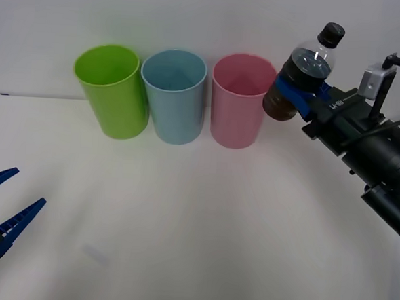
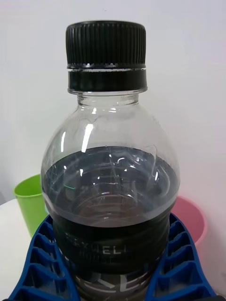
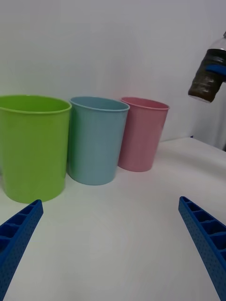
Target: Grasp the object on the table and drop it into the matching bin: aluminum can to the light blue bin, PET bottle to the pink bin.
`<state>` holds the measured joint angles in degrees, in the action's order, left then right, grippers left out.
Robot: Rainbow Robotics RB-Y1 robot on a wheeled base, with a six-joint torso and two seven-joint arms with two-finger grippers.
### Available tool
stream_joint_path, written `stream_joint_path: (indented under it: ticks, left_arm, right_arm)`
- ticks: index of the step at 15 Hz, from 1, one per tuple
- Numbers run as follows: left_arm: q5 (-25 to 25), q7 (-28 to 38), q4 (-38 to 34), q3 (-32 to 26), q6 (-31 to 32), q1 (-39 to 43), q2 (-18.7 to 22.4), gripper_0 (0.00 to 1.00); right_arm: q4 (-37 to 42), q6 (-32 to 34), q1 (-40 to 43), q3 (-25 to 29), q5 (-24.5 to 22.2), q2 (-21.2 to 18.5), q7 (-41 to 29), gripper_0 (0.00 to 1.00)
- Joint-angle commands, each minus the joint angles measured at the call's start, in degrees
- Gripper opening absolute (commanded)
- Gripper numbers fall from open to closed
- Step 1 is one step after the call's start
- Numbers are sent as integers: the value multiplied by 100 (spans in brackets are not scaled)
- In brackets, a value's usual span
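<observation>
Blue ribbed right end effector [image 1: 300,90] is clamped on the small clear plastic black-capped PET bottle [image 1: 302,71], lifted just beside the tall pink plastic bin [image 1: 237,111]. Grasp done; carry over the rim and release remain. Left end effector [image 1: 3,209] sits spread apart, idle, well above the white table [image 1: 182,224].

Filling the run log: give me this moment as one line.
right hand: holds bottle raised beside pink bin | left hand: open, well above table | bottle not yet dropped

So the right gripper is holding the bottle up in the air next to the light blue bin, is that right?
Not quite. The right gripper does hold the PET bottle in the air, but beside the pink bin, not the light blue bin. The front view shows it.
</observation>
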<state>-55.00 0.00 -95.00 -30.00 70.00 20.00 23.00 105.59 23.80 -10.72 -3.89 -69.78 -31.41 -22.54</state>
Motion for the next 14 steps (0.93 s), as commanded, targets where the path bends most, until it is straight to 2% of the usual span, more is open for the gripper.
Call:
stream_joint_path:
  ticks: [1,8,14]
  left_arm:
    - [0,0,0,0,0,0,0,100]
    - [0,0,0,0,0,0,0,100]
    - [0,0,0,0,0,0,0,100]
  right_arm:
    - [-688,2,-625,-103,-229,267,-23,0]
    - [-2147,2,-1838,-120,-853,935,-23,0]
    - [-3158,2,-2620,284,-1574,1585,12,0]
